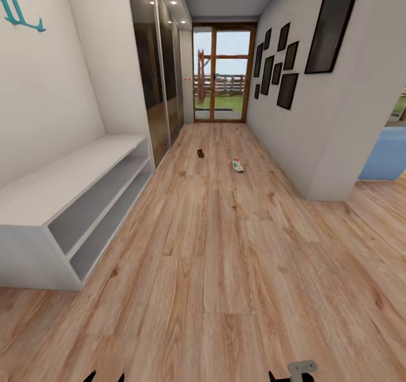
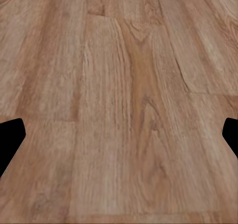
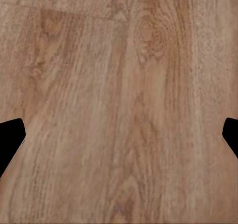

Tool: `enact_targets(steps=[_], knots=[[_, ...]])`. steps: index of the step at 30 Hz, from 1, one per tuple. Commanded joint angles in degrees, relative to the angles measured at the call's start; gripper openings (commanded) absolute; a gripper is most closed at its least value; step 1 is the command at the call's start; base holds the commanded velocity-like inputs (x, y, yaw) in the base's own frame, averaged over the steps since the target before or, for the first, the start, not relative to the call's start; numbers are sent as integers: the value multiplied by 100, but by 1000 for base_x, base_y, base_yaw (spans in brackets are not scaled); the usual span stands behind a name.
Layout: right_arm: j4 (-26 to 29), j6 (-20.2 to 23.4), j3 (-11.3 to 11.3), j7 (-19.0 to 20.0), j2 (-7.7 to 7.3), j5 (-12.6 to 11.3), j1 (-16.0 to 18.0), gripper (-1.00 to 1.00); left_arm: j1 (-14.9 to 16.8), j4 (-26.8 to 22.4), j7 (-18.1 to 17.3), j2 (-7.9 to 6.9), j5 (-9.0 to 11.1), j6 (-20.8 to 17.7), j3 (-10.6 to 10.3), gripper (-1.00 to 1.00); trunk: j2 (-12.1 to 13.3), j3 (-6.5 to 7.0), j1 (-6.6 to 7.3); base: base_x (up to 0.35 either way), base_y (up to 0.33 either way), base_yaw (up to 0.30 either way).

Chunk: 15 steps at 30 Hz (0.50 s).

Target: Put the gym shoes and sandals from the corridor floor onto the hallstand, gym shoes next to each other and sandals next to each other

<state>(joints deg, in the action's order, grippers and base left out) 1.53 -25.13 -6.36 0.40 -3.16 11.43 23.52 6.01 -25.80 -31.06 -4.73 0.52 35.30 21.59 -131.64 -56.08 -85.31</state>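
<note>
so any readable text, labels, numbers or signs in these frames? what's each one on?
Teal wall lettering: on the wall above the pale-grey bench, cut off by the frame edge; the shape nearest the edge looks like "E", the rest unreadable.
Small red-and-white plate: on the wall beside the glass door, too small to read.
Dark picture frames: no text visible.
Gym shoe, sandal: too small to show any brand.

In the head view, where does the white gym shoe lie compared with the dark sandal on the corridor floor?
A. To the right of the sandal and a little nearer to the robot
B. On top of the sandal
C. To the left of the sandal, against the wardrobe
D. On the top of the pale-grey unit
A: the gym shoe lies on the corridor floor, right of the sandal, apart from it and slightly nearer.
</note>
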Motion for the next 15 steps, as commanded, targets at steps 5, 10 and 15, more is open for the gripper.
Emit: enact_targets(steps=[5, 10, 15], knots=[[-7, -19, -49, 6, -1, 53, 3, 100, 5, 5, -58, 12, 1, 6, 38, 100, -2, -5, -2, 338, 0, 0], [-6, -13, -49, 5, 63, 50, 3, 100, 5, 5, -58, 15, 1, 4, 42, 100, -2, -5, -2, 338, 0, 0], [4, -26, -43, -2, 68, 48, 3, 100, 5, 11, -58, 16, 2, 4, 41, 100, -2, -5, -2, 338, 0, 0]])
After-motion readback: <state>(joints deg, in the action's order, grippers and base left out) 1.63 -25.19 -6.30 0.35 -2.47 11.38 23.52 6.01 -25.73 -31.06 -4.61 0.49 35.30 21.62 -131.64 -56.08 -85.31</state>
